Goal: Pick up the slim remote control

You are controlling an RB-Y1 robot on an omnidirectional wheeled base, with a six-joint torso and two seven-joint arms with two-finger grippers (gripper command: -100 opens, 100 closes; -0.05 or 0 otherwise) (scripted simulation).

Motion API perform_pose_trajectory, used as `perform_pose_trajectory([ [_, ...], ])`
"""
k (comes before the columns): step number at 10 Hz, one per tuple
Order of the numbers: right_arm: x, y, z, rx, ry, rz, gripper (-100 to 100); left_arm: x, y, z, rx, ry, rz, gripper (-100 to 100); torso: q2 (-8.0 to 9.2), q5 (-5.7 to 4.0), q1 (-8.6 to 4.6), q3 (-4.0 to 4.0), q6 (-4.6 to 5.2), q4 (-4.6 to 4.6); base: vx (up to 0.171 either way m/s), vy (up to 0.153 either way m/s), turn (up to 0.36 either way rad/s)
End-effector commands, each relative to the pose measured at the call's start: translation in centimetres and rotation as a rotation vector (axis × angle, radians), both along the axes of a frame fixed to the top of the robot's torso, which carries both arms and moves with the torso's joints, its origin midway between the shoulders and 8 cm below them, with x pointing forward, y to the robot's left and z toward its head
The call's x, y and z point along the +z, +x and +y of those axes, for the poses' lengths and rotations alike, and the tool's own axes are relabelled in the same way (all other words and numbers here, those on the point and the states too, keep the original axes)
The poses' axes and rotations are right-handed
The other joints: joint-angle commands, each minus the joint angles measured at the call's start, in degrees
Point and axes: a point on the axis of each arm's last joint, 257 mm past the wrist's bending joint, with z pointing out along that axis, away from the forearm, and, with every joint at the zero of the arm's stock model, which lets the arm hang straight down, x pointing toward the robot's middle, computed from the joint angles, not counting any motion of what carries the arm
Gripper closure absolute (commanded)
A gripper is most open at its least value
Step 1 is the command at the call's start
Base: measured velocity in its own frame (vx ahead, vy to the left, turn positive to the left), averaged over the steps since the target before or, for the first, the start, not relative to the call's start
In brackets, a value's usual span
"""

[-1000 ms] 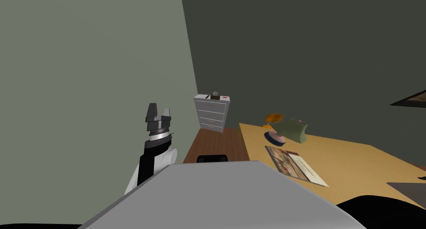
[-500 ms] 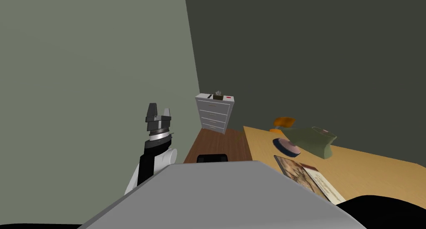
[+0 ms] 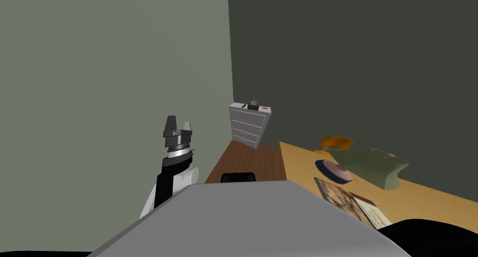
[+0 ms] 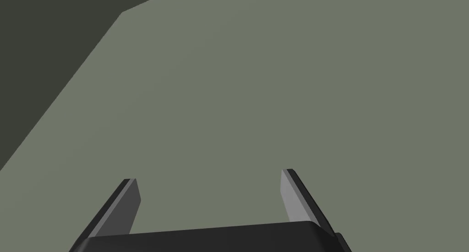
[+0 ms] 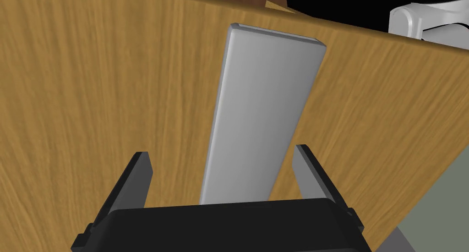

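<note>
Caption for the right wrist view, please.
Open right gripper straddles a slim grey remote lying flat on the wooden desk.

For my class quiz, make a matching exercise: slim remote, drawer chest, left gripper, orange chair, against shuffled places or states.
1 slim flat light grey remote control
2 white chest of drawers
3 left gripper
4 orange chair

A open, raised before the grey-green wall
B in the room's corner
C at the light wooden table's far end
D on the table, between the open right gripper's fingers

Pairs: 1-D, 2-B, 3-A, 4-C
</note>
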Motion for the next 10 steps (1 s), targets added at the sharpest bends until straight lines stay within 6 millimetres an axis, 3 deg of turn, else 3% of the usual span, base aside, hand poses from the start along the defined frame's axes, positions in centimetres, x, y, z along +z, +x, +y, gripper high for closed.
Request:
perform_pose_trajectory([
  [1,-0.3,0.1,0.1,-0.054,0.0,0.0,-100,0.0,0.0,0.0,0.0,0.0,0.0,0,0.0,0.0,0.0,0.0,0.0,0.0,-0.185,0.049,0.392],
  [10,-1.5,0.4,0.6,-0.296,0.003,-0.002,-100,0.0,0.0,0.0,0.0,0.0,0.0,0,0.12,-0.02,-0.1,0.06,-0.02,0.01,-0.144,0.055,0.271],
])
